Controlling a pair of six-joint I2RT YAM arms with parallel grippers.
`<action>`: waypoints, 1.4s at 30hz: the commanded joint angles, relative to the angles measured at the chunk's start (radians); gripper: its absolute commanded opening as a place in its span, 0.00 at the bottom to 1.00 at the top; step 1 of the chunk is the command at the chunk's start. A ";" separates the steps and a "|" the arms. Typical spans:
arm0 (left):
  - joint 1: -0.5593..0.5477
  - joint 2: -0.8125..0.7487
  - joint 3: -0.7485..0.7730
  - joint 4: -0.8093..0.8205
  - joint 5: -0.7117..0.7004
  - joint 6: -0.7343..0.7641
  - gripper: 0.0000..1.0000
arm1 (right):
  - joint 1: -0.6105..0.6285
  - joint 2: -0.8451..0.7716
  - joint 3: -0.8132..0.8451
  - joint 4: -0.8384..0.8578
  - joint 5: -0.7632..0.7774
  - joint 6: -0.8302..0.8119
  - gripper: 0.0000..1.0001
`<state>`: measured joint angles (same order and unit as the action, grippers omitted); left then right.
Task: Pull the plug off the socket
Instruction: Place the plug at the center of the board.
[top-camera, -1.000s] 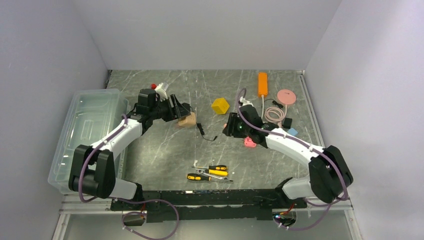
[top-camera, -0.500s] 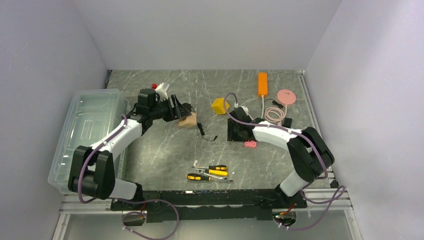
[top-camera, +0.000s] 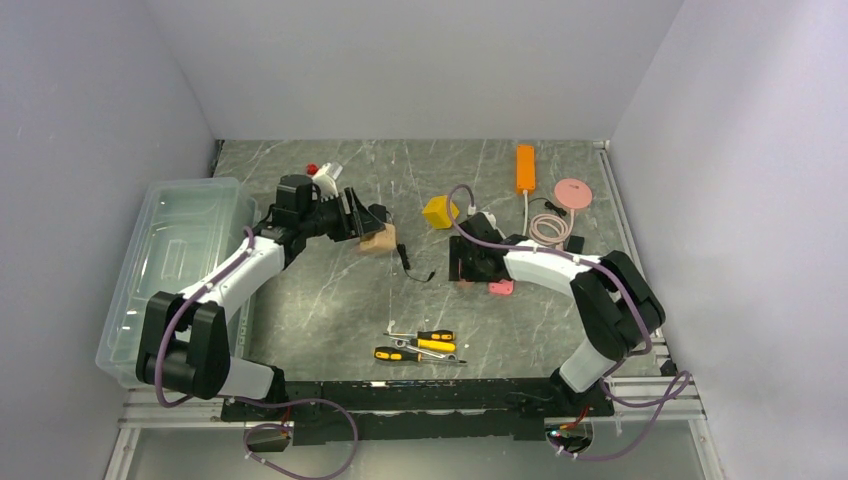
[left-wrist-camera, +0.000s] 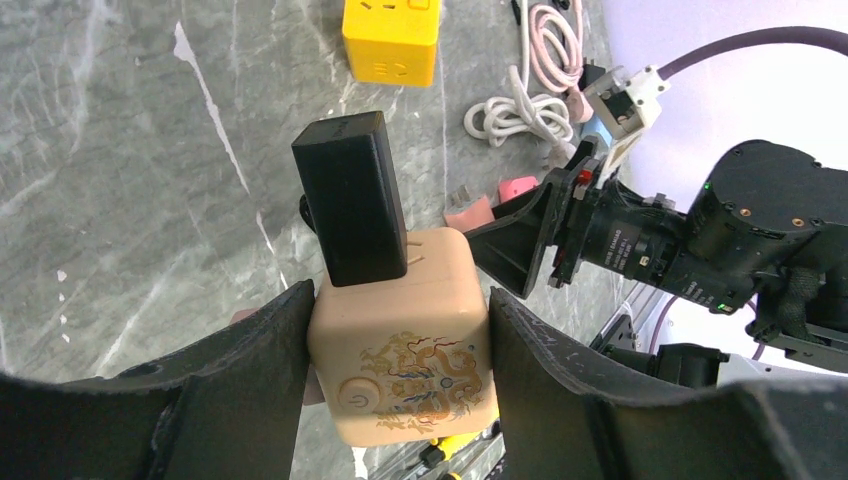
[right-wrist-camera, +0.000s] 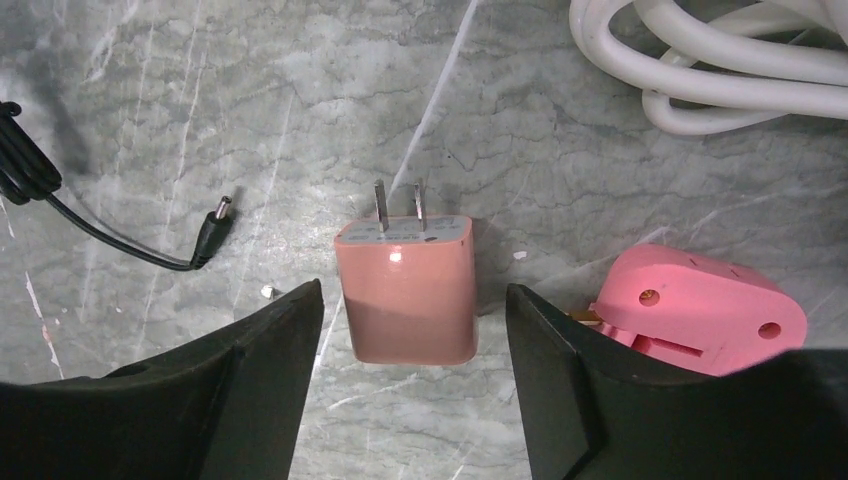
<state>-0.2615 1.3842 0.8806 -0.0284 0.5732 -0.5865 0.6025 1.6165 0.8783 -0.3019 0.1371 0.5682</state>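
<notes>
Release: right end effector (right-wrist-camera: 412, 295) just spread, pink plug (right-wrist-camera: 405, 270) loose on desk (right-wrist-camera: 150, 120) between its jaws. Left end effector (left-wrist-camera: 398, 330) pinches beige socket (left-wrist-camera: 400, 360) just left of centre, black plug (left-wrist-camera: 352, 195) still seated; task unfinished.

We see a big clear plastic box (top-camera: 175, 270) on the left of the grey stone-look table (top-camera: 330, 300). A yellow block (top-camera: 440, 211) sits near the middle. A long orange bar (top-camera: 525, 167) and a round pink disc (top-camera: 573, 192) lie at the back. Yellow-and-black screwdrivers (top-camera: 420, 345) lie at the front.
</notes>
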 joint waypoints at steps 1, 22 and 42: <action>-0.004 -0.031 0.064 0.059 0.067 0.028 0.00 | -0.010 -0.045 0.004 0.032 -0.016 -0.013 0.72; -0.272 -0.222 0.125 -0.185 -0.027 0.633 0.00 | -0.149 -0.463 -0.086 0.201 -0.523 0.154 0.86; -0.447 -0.215 0.078 -0.185 -0.225 0.686 0.00 | 0.112 -0.502 -0.101 0.411 -0.236 0.370 0.74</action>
<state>-0.6971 1.1809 0.9474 -0.2722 0.3511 0.0776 0.6930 1.0870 0.7326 0.0460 -0.1925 0.9104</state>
